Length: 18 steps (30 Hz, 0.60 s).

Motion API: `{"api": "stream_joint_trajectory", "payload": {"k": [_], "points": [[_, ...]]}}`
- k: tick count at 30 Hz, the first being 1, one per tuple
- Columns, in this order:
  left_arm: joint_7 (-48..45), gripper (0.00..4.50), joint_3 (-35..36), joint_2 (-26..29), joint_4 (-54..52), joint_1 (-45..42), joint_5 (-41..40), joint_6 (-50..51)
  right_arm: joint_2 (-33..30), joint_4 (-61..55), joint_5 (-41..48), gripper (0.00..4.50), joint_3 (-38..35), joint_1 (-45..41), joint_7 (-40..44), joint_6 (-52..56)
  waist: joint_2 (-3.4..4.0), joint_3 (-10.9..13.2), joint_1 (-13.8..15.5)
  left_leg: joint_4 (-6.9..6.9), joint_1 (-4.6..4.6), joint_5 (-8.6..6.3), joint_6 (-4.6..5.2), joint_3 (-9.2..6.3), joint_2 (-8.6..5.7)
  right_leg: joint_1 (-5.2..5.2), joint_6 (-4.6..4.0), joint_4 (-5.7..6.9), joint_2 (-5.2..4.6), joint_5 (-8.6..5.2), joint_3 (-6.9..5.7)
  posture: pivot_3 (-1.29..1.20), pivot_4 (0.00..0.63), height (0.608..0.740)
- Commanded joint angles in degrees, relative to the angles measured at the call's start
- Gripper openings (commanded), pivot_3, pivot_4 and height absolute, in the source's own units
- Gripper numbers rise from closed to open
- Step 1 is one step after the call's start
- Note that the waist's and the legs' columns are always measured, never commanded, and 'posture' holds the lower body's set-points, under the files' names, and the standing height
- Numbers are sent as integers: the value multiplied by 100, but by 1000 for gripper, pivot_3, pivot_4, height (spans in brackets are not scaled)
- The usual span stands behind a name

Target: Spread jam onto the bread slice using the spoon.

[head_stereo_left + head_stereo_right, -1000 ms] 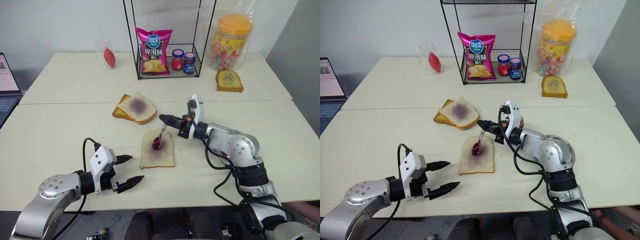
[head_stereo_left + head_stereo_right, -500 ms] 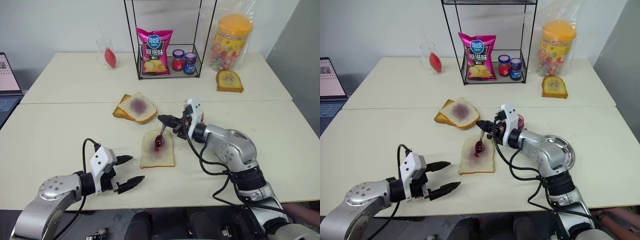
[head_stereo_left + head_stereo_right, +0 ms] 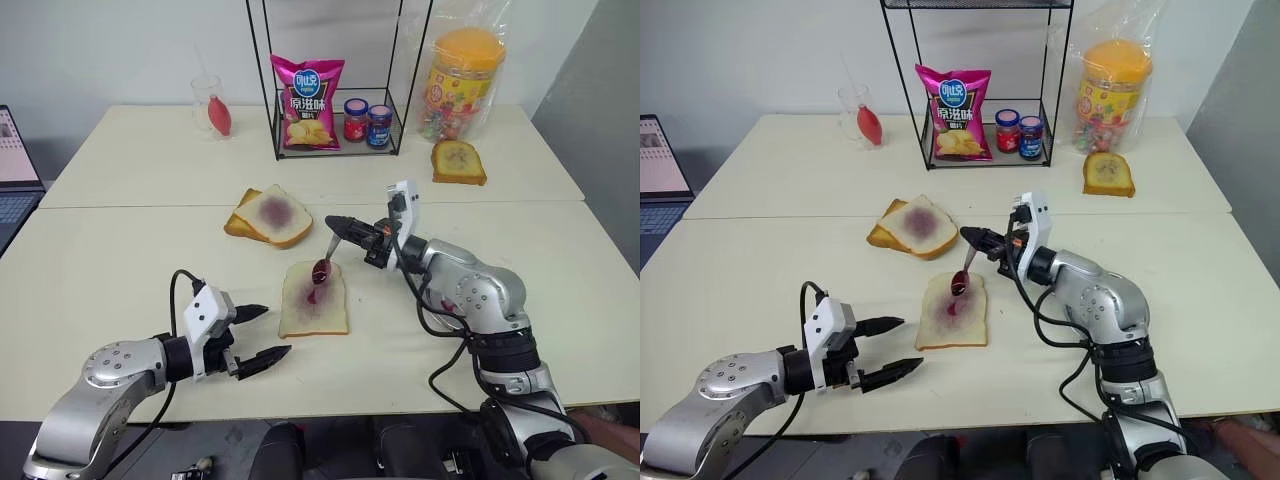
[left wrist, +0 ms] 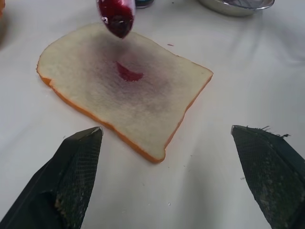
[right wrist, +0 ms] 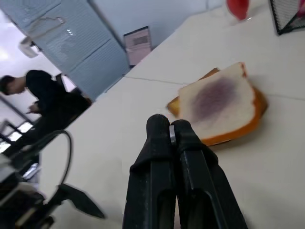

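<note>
The bread slice point(image 3: 314, 305) lies flat on the table's near half, with a red-purple jam point(image 4: 128, 75) smear in its middle. My right gripper point(image 3: 335, 222) is shut on the slim handle of the spoon point(image 3: 322, 270). The spoon slants down to the slice's far end. Its bowl point(image 4: 116, 12), loaded with dark red jam, hangs just above the bread. My left gripper point(image 3: 265, 333) stands open, low over the table, to the near left of the slice. Its two fingers point(image 4: 76, 176) frame the bread and touch nothing.
A stacked pair of bread slices point(image 3: 270, 213) lies behind the slice. Further back stands a wire rack with a chip bag point(image 3: 306, 90) and two lidded jars point(image 3: 366, 120). Toast point(image 3: 458, 160) and a candy tub point(image 3: 463, 80) are back right. A person point(image 5: 47, 105) stands off in the room.
My right wrist has turned, and the spoon's bowl has come up off the slice's middle. It now hangs over the far end. The left gripper stays put and open.
</note>
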Motion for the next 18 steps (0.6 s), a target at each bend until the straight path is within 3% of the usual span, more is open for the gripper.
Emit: {"api": "stream_joint_trajectory", "payload": {"k": [1,8,12,18], "points": [[-38,4500,-11,83,-61,-63,-11,-76,115,-285,343,33,-158,30,-117,347,0,0,-1,0,0,0,0,-1,0,0,0,0,0,0,-1,0,150,740],[-36,4500,-39,96,-57,-63,-4,-63,169,-107,-172,33,415,159,125,16,0,0,-5,1,0,0,0,0,-1,1,0,0,0,0,-2,0,150,740],[-39,4500,-38,121,-43,-70,0,-92,5,161,-910,33,945,78,568,-765,0,0,-6,1,0,0,0,0,-1,1,0,-1,0,-1,-3,0,150,740],[-43,4500,-61,142,11,-121,17,-112,-79,460,-1447,33,998,-87,858,-1567,0,0,-4,3,1,0,0,-1,-1,2,0,0,0,0,-5,0,150,740]]}}
